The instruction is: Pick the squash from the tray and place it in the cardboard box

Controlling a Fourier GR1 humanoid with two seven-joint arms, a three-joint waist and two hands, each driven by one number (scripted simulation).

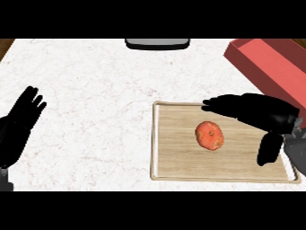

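White marble counter (89, 90): squash (210, 135) lies mid wooden tray (175, 155), untouched, right hand (261, 113) just beside it, fingers and thumb spread; left hand (13, 130) rests open at left; red box (281, 67) behind the tray.

Squash (210, 135): orange-red oval with darker specks, lying flat near tray centre. Tray (175, 155): light wood, rectangular, raised rim. Box (274, 67): red, angled, just beyond tray's far-right corner.
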